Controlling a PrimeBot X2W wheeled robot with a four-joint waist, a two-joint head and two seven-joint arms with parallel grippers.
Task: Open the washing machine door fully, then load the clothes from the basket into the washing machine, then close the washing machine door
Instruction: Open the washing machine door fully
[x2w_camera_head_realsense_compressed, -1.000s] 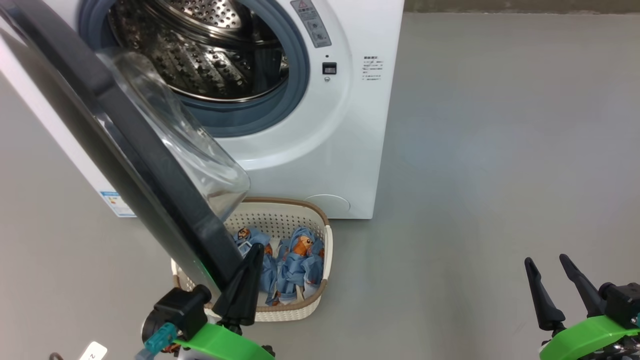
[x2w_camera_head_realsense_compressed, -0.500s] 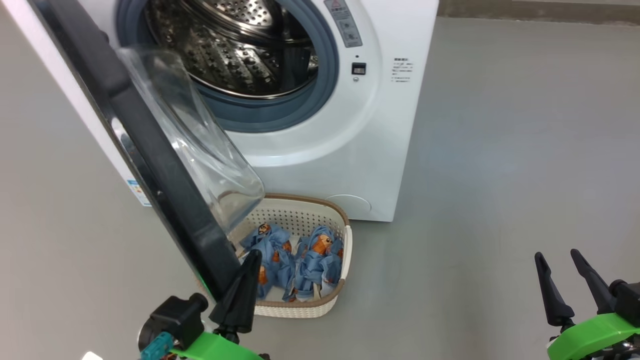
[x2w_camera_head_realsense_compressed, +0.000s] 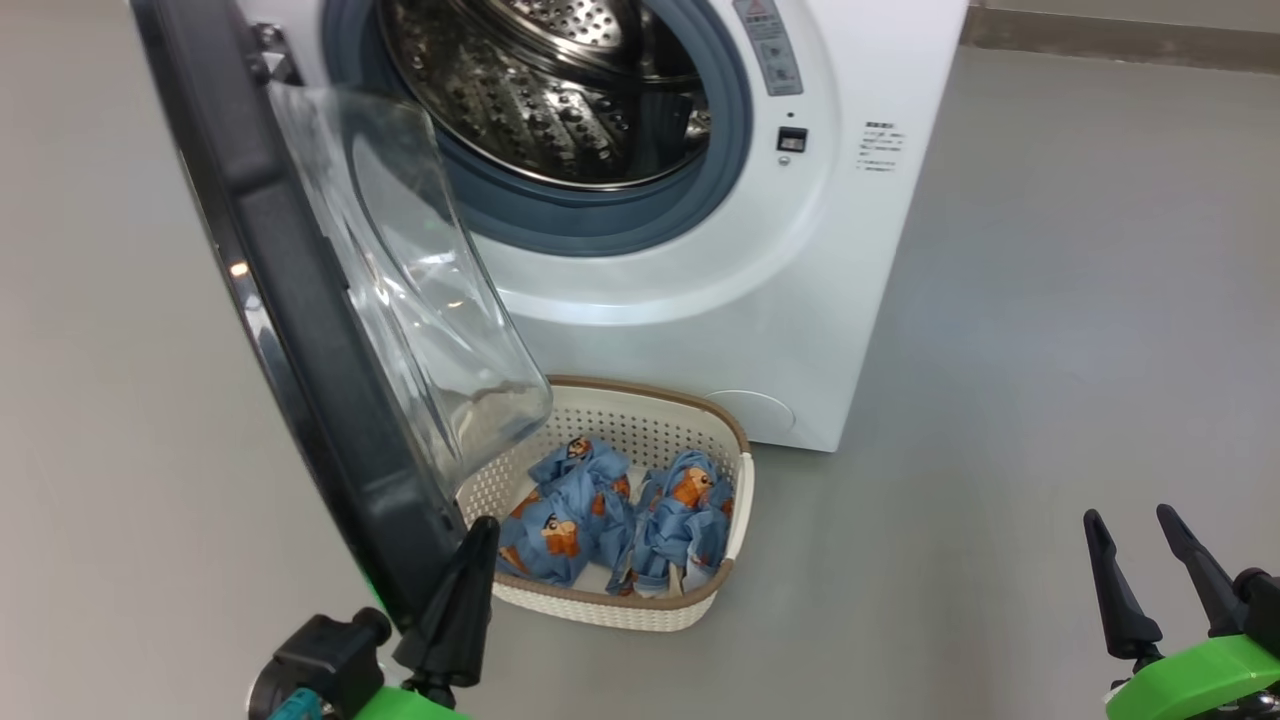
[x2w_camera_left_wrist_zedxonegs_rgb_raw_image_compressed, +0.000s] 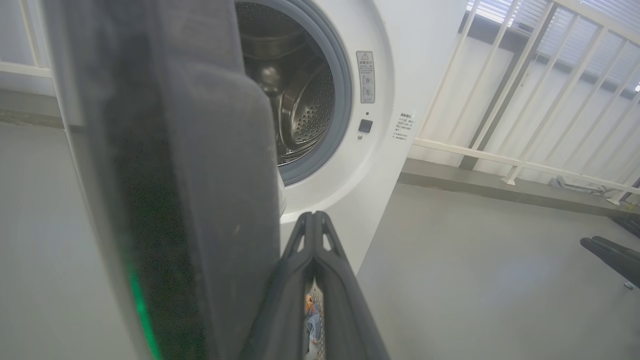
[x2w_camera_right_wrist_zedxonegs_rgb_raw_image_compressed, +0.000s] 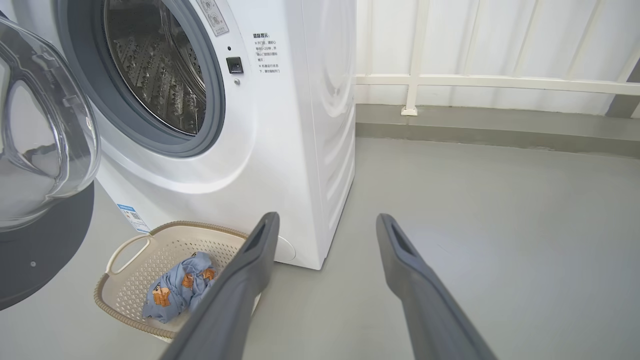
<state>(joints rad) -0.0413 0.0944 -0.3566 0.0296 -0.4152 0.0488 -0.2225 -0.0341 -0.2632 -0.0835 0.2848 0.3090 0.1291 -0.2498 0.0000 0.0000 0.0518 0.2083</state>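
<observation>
The washing machine (x2w_camera_head_realsense_compressed: 700, 300) has its washing machine door (x2w_camera_head_realsense_compressed: 300, 330) swung out at the left of the opening, nearly edge-on in the head view. The clear glass bowl (x2w_camera_head_realsense_compressed: 420, 300) faces the machine. The steel drum (x2w_camera_head_realsense_compressed: 560, 90) and grey-blue ring (x2w_camera_head_realsense_compressed: 600, 225) are exposed.

On the machine front, right of the opening, is a grey sticker (x2w_camera_head_realsense_compressed: 765, 45) w/ a red warning triangle. Below it is a small black square (x2w_camera_head_realsense_compressed: 791, 139), and further right some printed lines (x2w_camera_head_realsense_compressed: 880, 147), too small to read. A blue-white label (x2w_camera_right_wrist_zedxonegs_rgb_raw_image_compressed: 129, 215) sits low on the front.

The basket (x2w_camera_head_realsense_compressed: 650, 388) is on the floor just in front of the machine, w/ the clothes (x2w_camera_head_realsense_compressed: 620, 500) inside in 2 bundles.

The left gripper (x2w_camera_head_realsense_compressed: 478, 545) has its fingers pressed together, grasping nothing. It is at the door's lower edge and seems to touch it; the angle is poor. The right gripper (x2w_camera_head_realsense_compressed: 1130, 515) is well apart from the machine, at its right front, fingers spread and empty.
</observation>
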